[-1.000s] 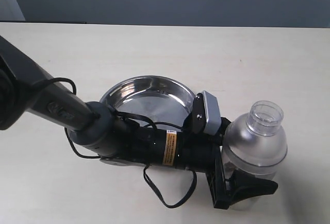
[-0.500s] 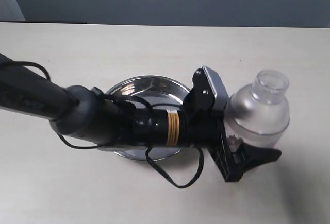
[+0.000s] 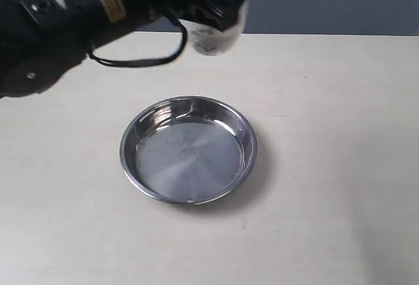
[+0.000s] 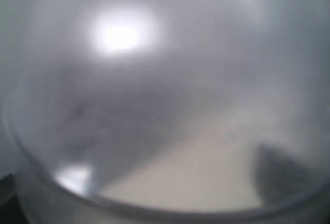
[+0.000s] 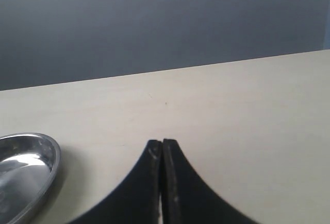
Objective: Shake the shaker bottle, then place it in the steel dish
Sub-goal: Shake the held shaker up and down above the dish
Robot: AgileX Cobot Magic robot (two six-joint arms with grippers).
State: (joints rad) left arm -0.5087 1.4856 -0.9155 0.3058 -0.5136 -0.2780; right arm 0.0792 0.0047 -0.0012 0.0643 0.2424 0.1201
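The left tool (image 3: 224,4) was clamped on the shaker bottle (image 3: 211,39), high up beyond the steel dish (image 3: 188,151) on the counter (image 3: 327,167). The right tool (image 5: 162,175) was pinched together, empty. A good shake needed a tight grip and short, quick moves.

Blurred shaker bottle (image 3: 213,36) aloft; shiny steel dish (image 3: 188,152) flat on table (image 3: 340,167).

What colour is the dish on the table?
Shiny silver; the steel dish shows best in the exterior view.
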